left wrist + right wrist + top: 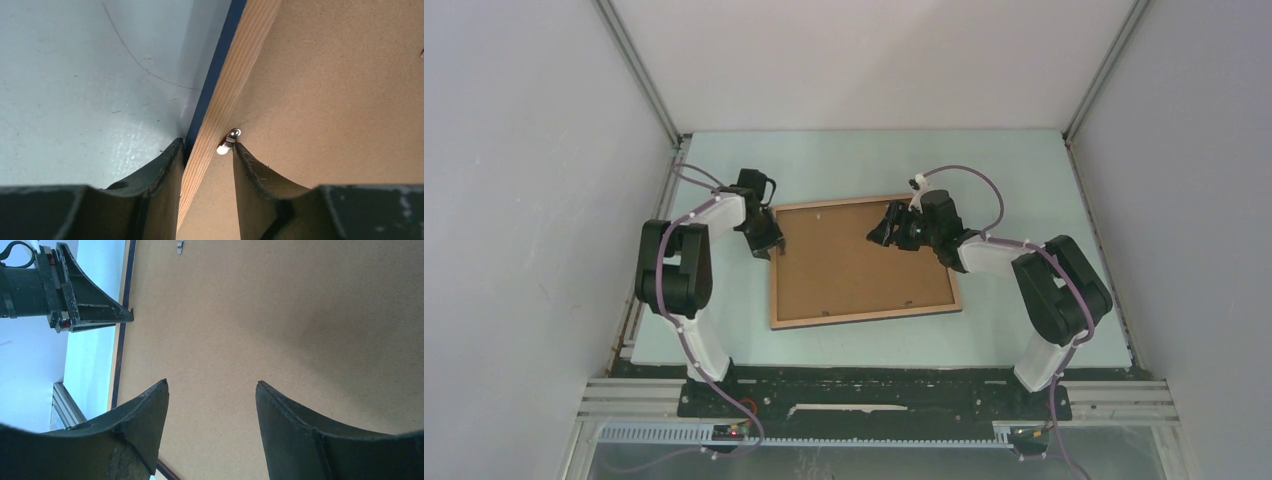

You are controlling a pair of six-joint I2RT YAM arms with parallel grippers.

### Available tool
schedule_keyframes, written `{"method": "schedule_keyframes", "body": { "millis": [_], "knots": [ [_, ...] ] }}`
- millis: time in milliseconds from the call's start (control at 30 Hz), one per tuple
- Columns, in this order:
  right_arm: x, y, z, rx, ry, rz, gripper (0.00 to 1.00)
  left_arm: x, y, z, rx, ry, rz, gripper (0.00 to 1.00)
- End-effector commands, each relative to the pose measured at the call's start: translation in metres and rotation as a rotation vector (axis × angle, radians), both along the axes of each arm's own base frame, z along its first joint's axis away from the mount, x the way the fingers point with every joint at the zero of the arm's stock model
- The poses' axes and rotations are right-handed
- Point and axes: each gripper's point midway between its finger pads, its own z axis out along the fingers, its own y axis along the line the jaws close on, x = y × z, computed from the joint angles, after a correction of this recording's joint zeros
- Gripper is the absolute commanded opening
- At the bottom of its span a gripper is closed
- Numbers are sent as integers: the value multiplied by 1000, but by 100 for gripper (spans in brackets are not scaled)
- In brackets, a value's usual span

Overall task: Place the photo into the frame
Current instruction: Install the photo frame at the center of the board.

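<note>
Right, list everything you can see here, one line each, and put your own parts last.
frame: one, wood-brown face up with a navy outer edge, lying flat mid-table
backing board: one, plain brown, lying inside the frame
metal tabs: at least two seen, silver, on the board by the rails
photo: none visible
table: one, pale blue-green
left gripper: one, black, open, fingers either side of the frame's left rail
right gripper: one, black, open, above the board
arms: two, black and white, at the near edge
</note>
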Motion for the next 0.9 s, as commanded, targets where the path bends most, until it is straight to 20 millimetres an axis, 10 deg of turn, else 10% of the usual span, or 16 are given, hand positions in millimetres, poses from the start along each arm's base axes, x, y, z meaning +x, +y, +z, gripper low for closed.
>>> {"method": "schedule_keyframes", "body": {
  "millis": [0, 400, 867],
  "knots": [
    [7, 0, 15, 24, -42, -8, 72, 10, 16, 15, 25, -91, 41, 12],
    [6, -26, 26, -77, -83, -79, 73, 16, 15, 21, 23, -111, 6, 2],
    [2, -38, 31, -14, -114, -103, 73, 19, 18, 57, 42, -204, -35, 37]
  ]
}}
